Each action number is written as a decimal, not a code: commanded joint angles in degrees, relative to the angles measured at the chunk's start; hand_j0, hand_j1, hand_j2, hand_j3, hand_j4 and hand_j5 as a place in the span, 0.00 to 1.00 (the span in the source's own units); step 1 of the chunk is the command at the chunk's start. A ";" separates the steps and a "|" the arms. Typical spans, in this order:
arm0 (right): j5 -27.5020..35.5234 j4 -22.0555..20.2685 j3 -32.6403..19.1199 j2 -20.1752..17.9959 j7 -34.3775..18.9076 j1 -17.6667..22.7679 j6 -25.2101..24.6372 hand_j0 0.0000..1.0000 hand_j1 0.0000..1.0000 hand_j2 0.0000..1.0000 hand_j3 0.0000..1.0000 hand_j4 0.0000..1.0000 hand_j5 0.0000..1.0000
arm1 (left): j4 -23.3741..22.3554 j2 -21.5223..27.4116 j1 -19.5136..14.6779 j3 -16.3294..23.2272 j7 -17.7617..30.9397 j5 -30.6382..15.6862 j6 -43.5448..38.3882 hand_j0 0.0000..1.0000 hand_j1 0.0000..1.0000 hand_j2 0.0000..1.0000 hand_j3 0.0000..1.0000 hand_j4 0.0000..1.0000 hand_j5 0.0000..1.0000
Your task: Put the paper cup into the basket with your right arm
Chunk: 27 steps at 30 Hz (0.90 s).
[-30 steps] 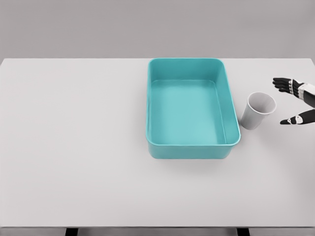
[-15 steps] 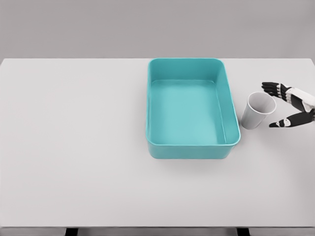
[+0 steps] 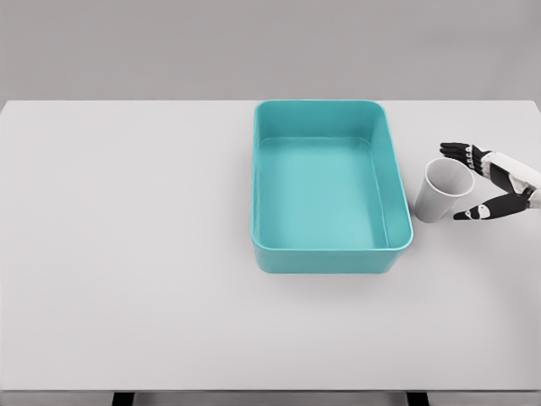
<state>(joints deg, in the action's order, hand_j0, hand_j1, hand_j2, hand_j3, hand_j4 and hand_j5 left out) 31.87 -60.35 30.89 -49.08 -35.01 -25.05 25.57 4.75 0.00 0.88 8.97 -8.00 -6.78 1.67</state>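
Observation:
A white paper cup [image 3: 441, 193] stands upright on the table just right of the teal basket [image 3: 397, 220], a small gap between them. My right hand [image 3: 461, 183] comes in from the right edge with its black fingers [image 3: 456, 151] spread behind the cup's rim and the thumb in front of it. The hand is open around the cup's right side and I see no firm grip on it. The basket holds nothing. My left arm does not show.
The white table [image 3: 135, 254] runs across the whole view, its front edge near the bottom of the picture. A grey wall stands behind it.
My right hand has moved left from the picture's edge until its open fingers bracket the cup's right side. The cup and basket have stayed put.

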 commanded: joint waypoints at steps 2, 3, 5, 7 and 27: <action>0.39 -0.20 -0.04 -0.05 0.01 0.00 -0.09 1.00 1.00 1.00 1.00 1.00 1.00 | 0.00 0.00 0.00 0.00 0.00 0.01 0.00 1.00 1.00 1.00 1.00 1.00 1.00; 0.39 -0.20 -0.04 -0.05 0.01 0.00 -0.09 1.00 1.00 1.00 1.00 1.00 1.00 | 0.00 0.00 0.00 0.00 0.00 0.01 0.00 1.00 1.00 1.00 1.00 1.00 1.00; 0.39 -0.29 -0.04 -0.05 0.01 -0.09 -0.17 1.00 1.00 1.00 1.00 1.00 1.00 | 0.00 0.00 0.00 0.00 0.00 0.01 0.00 1.00 1.00 1.00 1.00 1.00 1.00; 0.39 -0.99 -0.04 0.04 0.01 -0.18 -0.52 1.00 1.00 1.00 1.00 1.00 1.00 | 0.00 0.00 0.00 0.00 0.00 0.01 0.00 1.00 1.00 1.00 1.00 1.00 1.00; 0.39 -0.99 -0.04 1.53 0.01 -1.14 -0.70 1.00 1.00 1.00 1.00 1.00 1.00 | 0.00 0.00 0.00 0.00 0.00 0.01 0.00 1.00 1.00 1.00 1.00 1.00 1.00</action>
<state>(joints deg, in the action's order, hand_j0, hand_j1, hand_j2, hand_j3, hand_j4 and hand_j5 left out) 31.84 -61.26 30.90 -47.57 -35.01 -26.19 24.95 4.75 0.00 0.88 8.97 -8.00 -6.78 1.67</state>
